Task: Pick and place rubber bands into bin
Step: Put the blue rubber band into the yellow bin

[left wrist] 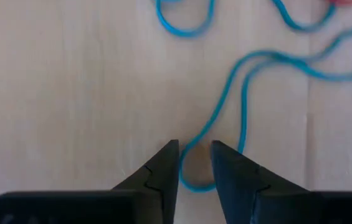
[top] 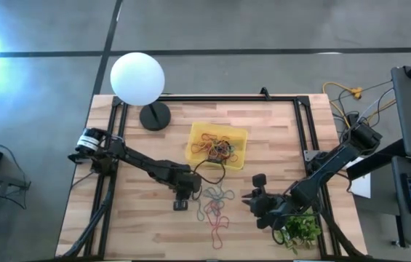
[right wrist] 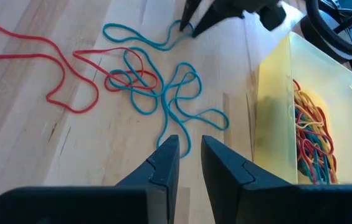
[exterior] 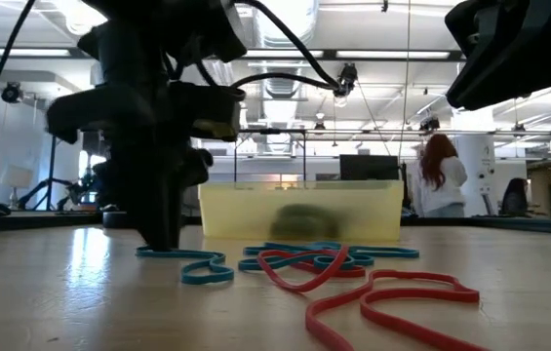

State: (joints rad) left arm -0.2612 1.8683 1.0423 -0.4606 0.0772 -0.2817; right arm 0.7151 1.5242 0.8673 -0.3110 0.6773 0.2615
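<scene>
Loose rubber bands [top: 216,204], blue and red, lie tangled on the wooden table in front of the yellow bin [top: 194,135], which holds a heap of coloured bands [right wrist: 309,137]. My left gripper [top: 185,195] points down at the left end of the tangle, its fingertips [left wrist: 195,155] a narrow gap apart and down at the table [exterior: 163,244]. The end of a blue band [left wrist: 195,184] lies between them. My right gripper [top: 249,198] hangs right of the tangle, slightly open and empty [right wrist: 190,146]. My left gripper comes from above, pointing down. Its fingers [left wrist: 166,168] stand on either side of one strand at the looped end of the blue band [left wrist: 185,152], which lies slack on the table. I cannot tell whether they touch it.
A white globe lamp [top: 137,78] stands at the far left and a small green plant [top: 300,229] at the near right. A long red band [right wrist: 51,56] lies nearest the front edge. A black frame [top: 212,98] runs round the table. A person [exterior: 438,185] stands far behind.
</scene>
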